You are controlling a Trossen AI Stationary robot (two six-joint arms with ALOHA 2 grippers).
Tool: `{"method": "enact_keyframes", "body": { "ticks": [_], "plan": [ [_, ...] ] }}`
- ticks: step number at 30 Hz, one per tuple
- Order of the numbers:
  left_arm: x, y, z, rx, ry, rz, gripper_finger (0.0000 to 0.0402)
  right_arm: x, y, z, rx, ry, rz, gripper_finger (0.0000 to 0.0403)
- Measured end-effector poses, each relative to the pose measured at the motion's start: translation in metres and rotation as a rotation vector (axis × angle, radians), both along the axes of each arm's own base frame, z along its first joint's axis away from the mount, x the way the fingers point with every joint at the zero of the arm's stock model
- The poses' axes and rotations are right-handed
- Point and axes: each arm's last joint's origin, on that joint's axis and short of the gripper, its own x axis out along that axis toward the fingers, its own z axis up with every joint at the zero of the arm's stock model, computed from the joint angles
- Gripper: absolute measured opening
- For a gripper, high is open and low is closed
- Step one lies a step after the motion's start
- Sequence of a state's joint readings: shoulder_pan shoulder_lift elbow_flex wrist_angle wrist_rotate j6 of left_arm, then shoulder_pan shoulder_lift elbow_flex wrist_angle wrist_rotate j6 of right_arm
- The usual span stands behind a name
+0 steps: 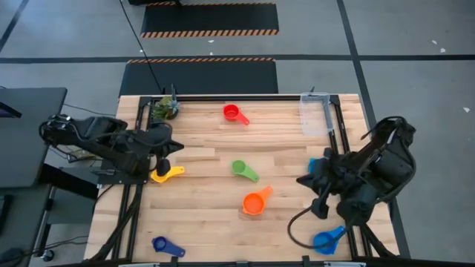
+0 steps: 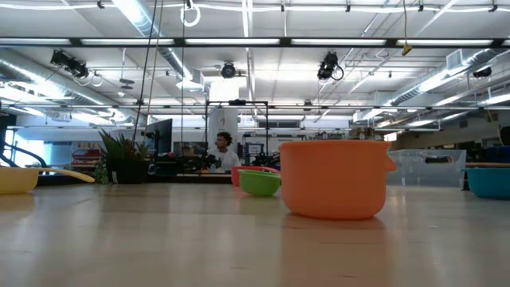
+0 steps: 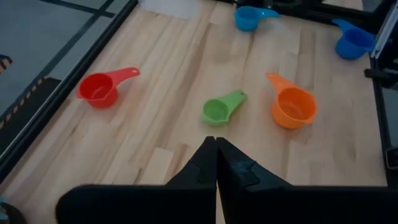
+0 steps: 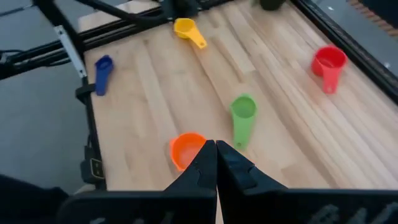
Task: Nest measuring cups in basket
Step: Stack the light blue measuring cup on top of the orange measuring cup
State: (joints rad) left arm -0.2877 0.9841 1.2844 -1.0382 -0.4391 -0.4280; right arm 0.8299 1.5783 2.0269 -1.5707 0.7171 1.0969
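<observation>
Both my claws are pinched closed and empty: left claw just above the yellow cup, right claw right of the orange cup, basket upper right.

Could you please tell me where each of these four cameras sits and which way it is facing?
High: overhead, straight down on the table; both arms show.
Low: at tabletop height, level across to the room; no arm shows.
Left wrist: past the shut left hand toward the right side.
Right wrist: past the shut right hand toward the left side.
All four share the orange cup.
</observation>
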Motion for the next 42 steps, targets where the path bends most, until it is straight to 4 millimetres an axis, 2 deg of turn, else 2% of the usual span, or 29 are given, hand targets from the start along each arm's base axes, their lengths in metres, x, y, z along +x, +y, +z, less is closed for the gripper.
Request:
{"method": "enact_keyframes", "body": {
  "ticks": [9,17,22,27,36,42],
  "plan": [
    [0.001,0.006,0.000,-0.027,0.001,0.024,0.0005,-0.044,-0.014,-0.045,0.154,0.108,-0.121,0.0000],
    [0.001,0.006,0.000,-0.069,-0.008,0.044,0.0004,-0.072,0.005,-0.093,0.401,0.489,-0.262,0.0001],
    [0.002,0.006,0.002,-0.074,-0.027,0.043,0.0004,-0.072,0.021,-0.122,0.508,0.600,-0.264,0.0012],
    [0.004,0.005,0.004,-0.083,-0.064,0.042,0.0004,-0.064,0.030,-0.144,0.561,0.579,-0.200,0.0026],
    [0.005,0.005,0.005,-0.084,-0.066,0.041,0.0005,-0.055,0.039,-0.179,0.661,0.629,-0.077,0.0084],
    [0.004,0.005,0.005,-0.080,-0.066,0.043,0.0005,-0.054,0.039,-0.202,0.659,0.622,-0.022,0.0112]
  ]
}}
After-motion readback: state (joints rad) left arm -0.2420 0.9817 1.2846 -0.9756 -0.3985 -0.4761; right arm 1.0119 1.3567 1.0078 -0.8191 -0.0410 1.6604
